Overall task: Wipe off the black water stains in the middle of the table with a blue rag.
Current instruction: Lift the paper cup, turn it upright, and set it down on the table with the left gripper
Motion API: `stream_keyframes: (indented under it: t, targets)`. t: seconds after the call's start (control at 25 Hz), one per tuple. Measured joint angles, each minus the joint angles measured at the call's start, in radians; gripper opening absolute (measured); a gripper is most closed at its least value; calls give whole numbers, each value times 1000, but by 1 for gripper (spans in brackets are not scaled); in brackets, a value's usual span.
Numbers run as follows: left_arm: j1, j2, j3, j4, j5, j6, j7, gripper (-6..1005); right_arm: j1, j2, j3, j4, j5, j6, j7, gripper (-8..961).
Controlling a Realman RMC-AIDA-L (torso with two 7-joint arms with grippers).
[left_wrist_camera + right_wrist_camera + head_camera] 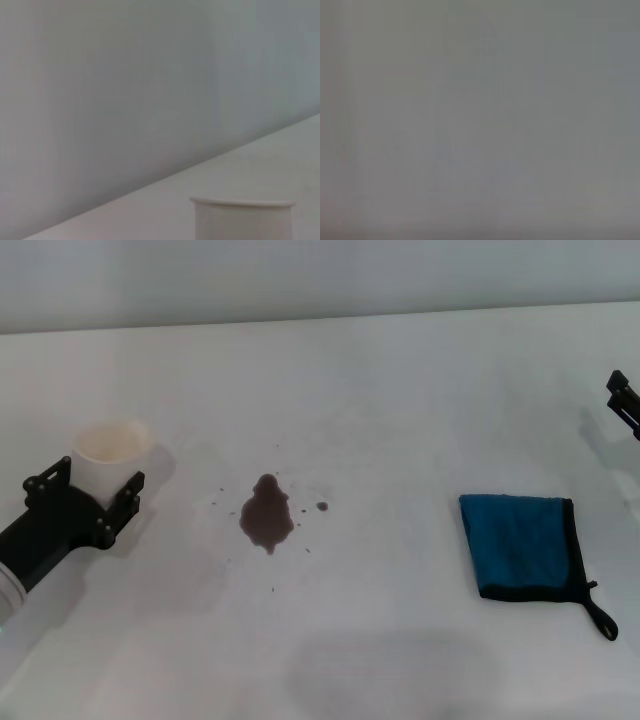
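Two grippers are seen at opposite edges of a white table (400,390) viewed from above by the head camera. On the left side, the left gripper (100,495) is closed around a white paper cup (108,455), which stands upright on the surface with its black fingers pressed against both sides. In the left wrist view only the rim and upper wall of that cup (242,217) are shown, with the table (150,215) running off behind it toward a pale wall. Near the middle of the table, well apart from the cup, the brown water stains (266,515) are spread as one dark pear-shaped blot ringed by tiny specks, with one larger speck just to its right. Further right, well apart from the stain, the blue rag (520,545) is laid flat and folded, its black trim visible along the right and lower edges and a small black loop trailing from its lower right corner. Only a small black part of the right gripper (622,400) is visible at the far right edge, apart from the rag; whether its fingers are open or closed cannot be told. Nothing but a plain grey blur is given by the right wrist view.
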Motion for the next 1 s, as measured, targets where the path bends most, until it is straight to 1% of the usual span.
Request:
stream_keyframes:
  t: [0.68,0.92,1.0]
  targets:
    - [25,0,0,46,-16,-28,18,540,24,2,-4,-17,1,-35,0,869]
    - [35,-1,-20,60,-18,-38,24,539,24,2,-5,-17,1,-37,0,869]
    - [38,-1,-21,61,-18,-39,25,598,23,2,-5,-17,1,-37,0,869]
